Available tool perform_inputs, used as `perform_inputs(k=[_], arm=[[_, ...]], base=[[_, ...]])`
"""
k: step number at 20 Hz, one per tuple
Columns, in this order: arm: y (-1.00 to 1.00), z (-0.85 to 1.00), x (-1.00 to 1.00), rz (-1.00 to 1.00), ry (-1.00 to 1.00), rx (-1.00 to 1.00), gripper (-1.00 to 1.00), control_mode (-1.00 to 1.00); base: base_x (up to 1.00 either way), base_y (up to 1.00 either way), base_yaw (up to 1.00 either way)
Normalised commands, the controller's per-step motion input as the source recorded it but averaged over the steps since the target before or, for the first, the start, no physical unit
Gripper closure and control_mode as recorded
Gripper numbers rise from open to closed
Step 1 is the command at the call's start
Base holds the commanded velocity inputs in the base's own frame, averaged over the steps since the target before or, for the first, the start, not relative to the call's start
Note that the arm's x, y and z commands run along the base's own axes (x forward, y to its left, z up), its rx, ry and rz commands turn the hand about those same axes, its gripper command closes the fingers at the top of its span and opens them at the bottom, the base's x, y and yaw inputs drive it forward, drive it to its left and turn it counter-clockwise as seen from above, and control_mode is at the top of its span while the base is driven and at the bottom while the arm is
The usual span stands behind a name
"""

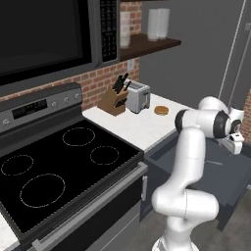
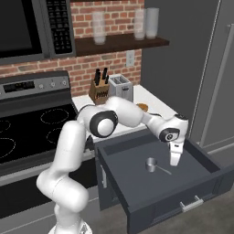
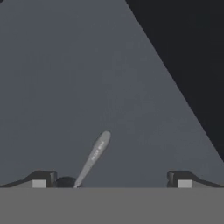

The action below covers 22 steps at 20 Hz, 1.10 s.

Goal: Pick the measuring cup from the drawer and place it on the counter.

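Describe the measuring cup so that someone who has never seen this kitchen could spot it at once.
To the right of the black stove, below the white countertop, a wide dark grey drawer stands pulled open. On its floor lies a small silvery metal measuring cup, under the white robot gripper. Its long, thin straight handle marks it; nothing else is seen in the drawer.

Seemingly metal measuring cup [image 2: 151,164], matt drawer [image 2: 132,160]

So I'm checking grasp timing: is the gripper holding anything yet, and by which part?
Nothing is held. The gripper is open above the drawer, and the measuring cup lies loose on the drawer floor.
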Motion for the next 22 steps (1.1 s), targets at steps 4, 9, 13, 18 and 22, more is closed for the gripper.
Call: perform_inputs(k=[4,9,13,18,22], arm=[[-0.05,-0.60,0.00,0.00,0.13,0.00,-1.00,-1.00],[-0.01,-0.44,0.05,0.00,0.05,0.04,-1.00,-1.00],[0.00,-0.35,0.10,-0.03,0.00,0.08,-1.00,-1.00],[0.00,-0.31,0.13,-0.03,0.00,0.04,-1.00,-1.00],[0.00,-0.26,0.00,-0.03,0.00,0.00,-1.00,-1.00]], base=[[0.00,0.00,0.00],[0.00,0.00,0.00],[0.00,0.00,0.00],[0.00,0.00,0.00],[0.00,0.00,0.00]])
